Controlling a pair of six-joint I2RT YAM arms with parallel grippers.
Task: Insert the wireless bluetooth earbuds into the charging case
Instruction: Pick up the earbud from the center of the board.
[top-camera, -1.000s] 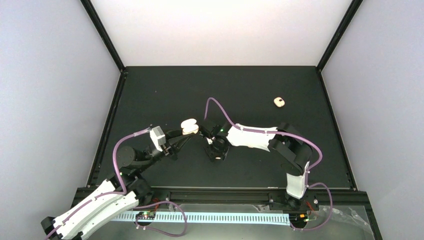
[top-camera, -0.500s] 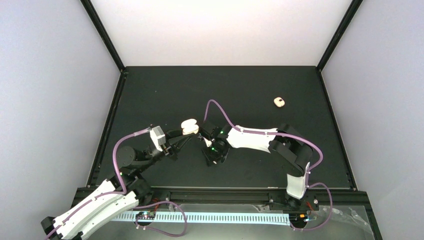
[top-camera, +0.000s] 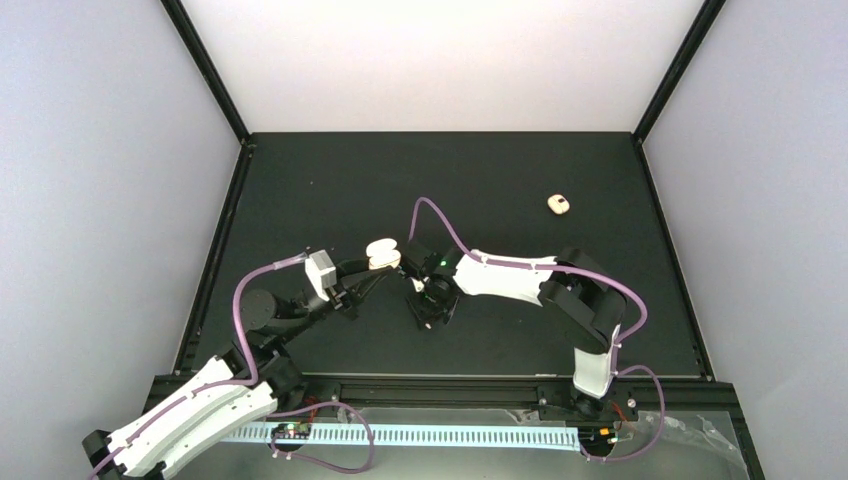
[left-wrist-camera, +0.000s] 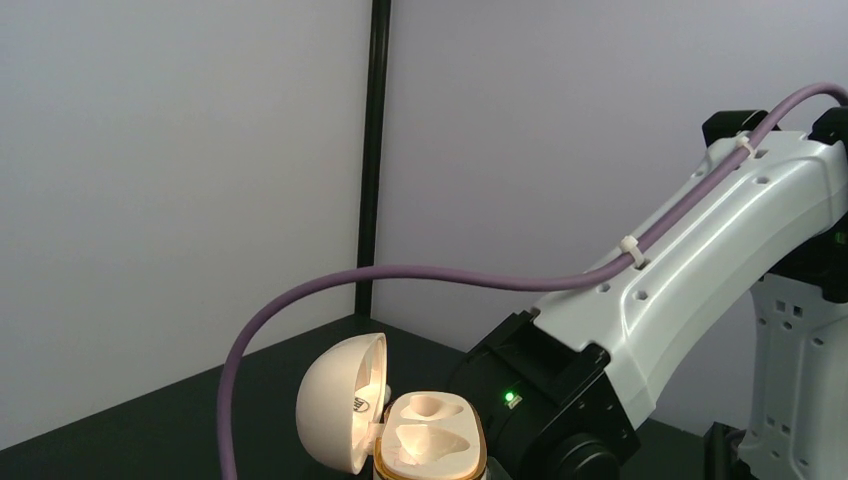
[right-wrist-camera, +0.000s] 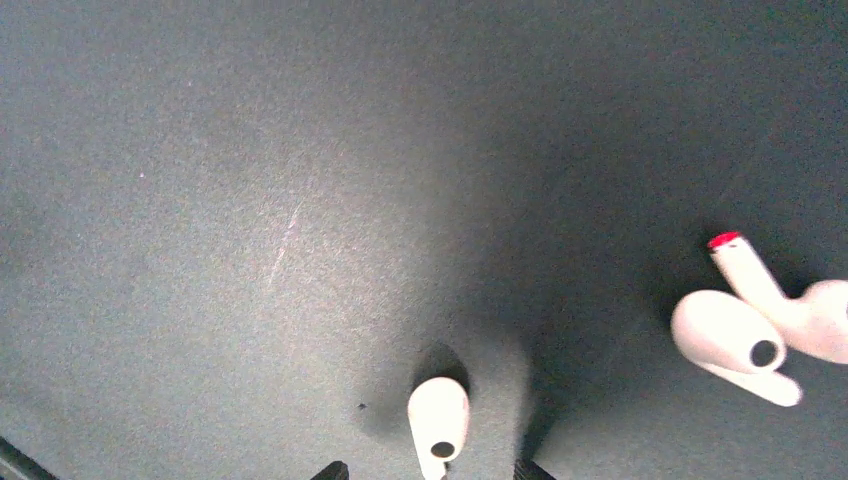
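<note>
Left gripper (top-camera: 375, 266): jaws closed tight on the case (left-wrist-camera: 430, 442). The fingers themselves sit below the edge of the left wrist view.
- Case is left of table centre, mouth up, two moulded wells showing.
- Lid (left-wrist-camera: 338, 418) is swung open to the left on its hinge, its hollow facing the wells.
- Cannot tell whether the case base touches the table (top-camera: 330, 190).

Right gripper (right-wrist-camera: 428, 472): just right of the case in the top view and pointed down at the table. The jaws stand apart, with only the tips showing at the bottom edge of the wrist view.
- Earbud (right-wrist-camera: 438, 418) lies flat on the table between the tips, with a gap on each side.
- Its long axis runs nearly straight up and down the frame: rounded end up, dark port and short stem down toward the gripper.

Further right in the same view, the second earbud (right-wrist-camera: 735, 345) and third earbud (right-wrist-camera: 825, 322) lie touching, one across the other.
- Second: bulb at left with a dark port, axis running from upper left to lower right.
- Third: stem points up-left and ends in a red tip; the body is cut by the frame edge.

Far right, toward the back of the table, a small cream object (top-camera: 559, 204) lies well apart from the rest. It is too small to identify.
</note>
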